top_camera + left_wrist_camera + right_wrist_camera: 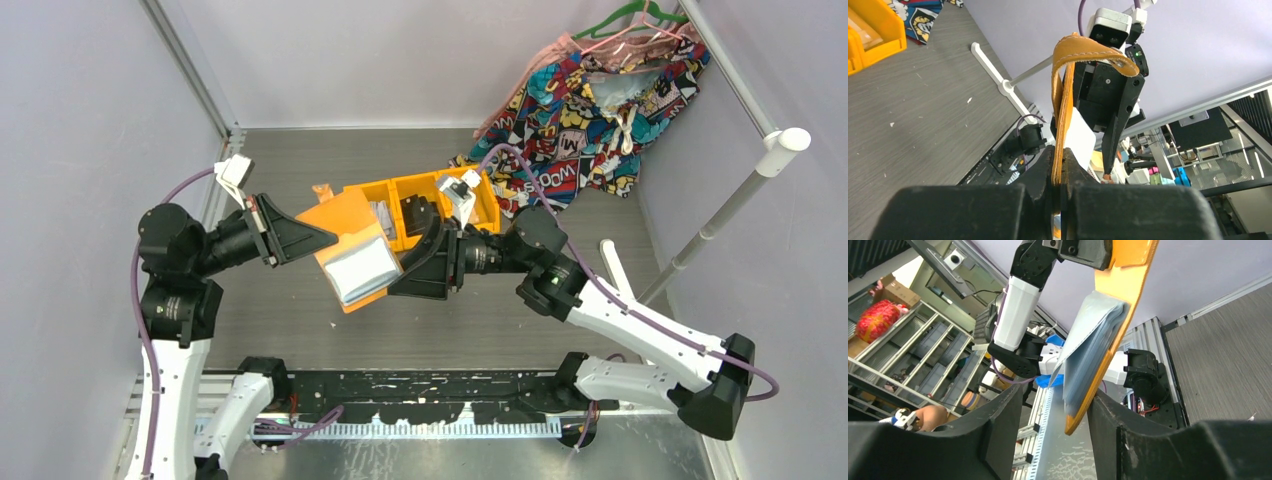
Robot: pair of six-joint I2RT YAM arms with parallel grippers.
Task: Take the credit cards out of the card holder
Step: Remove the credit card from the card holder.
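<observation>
**Mia:** Where is the card holder [350, 225]?

**Sam:** Up in the air, over the table [300, 330]. The left gripper [322, 238] is pinched tight on 1 orange edge of it.

**Mia:** And the right gripper [1058, 395]?

**Sam:** Its 2 fingers [998, 430] stand apart. The other end of the holder pokes into the gap between them, on its thin edge. Nothing is pinched there.

**Mia:** Which way does the holder run?

**Sam:** Its long side runs from the left gripper across to the right gripper. The 2 face each other with the holder in the middle.

**Mia:** Can you see the cards?

**Sam:** Not 1 by 1. I think they sit inside the pale blue pockets [1093, 350]. The pockets face the gap, and the orange cover is next to 1 finger.

**Mia:** So which one gets them?

**Sam:** The right gripper, I think. It is free and right at the pockets. It must close on a card, not on the whole holder.
</observation>
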